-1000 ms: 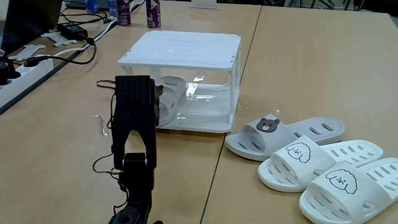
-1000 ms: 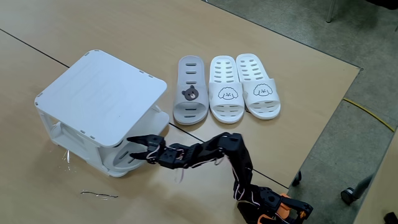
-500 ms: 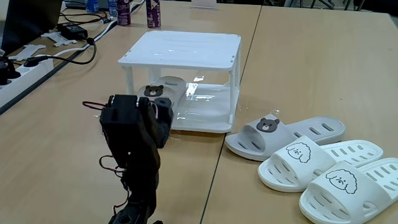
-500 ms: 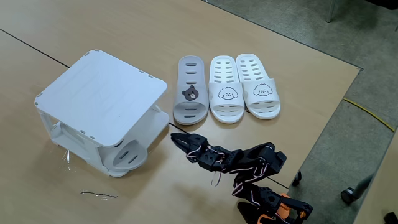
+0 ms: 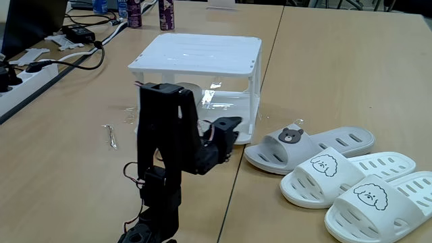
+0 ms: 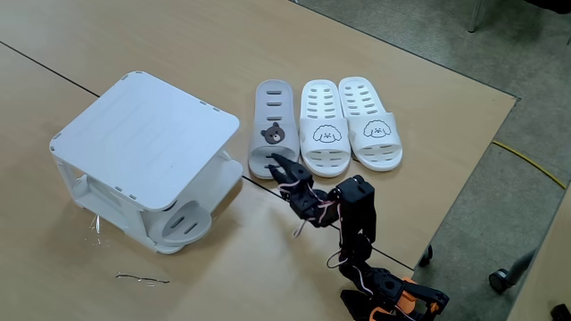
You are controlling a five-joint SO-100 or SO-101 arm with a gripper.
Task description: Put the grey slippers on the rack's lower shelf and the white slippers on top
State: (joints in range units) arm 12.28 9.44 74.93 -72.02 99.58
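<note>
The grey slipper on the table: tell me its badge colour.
Dark brown, a bear face on the grey slipper; clearest in a fixed view.

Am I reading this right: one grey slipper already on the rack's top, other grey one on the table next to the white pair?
Not quite. The racked grey slipper lies on the lower shelf, not the top, as the high fixed view shows. The other grey slipper does sit on the table beside the white slippers.

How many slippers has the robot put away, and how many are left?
One grey slipper already lies on the rack's lower shelf. The gripper holds nothing and points at the second grey slipper on the table. Both white slippers wait beside it, and the rack's top has no slippers on it yet. So: one done, three left.
</note>
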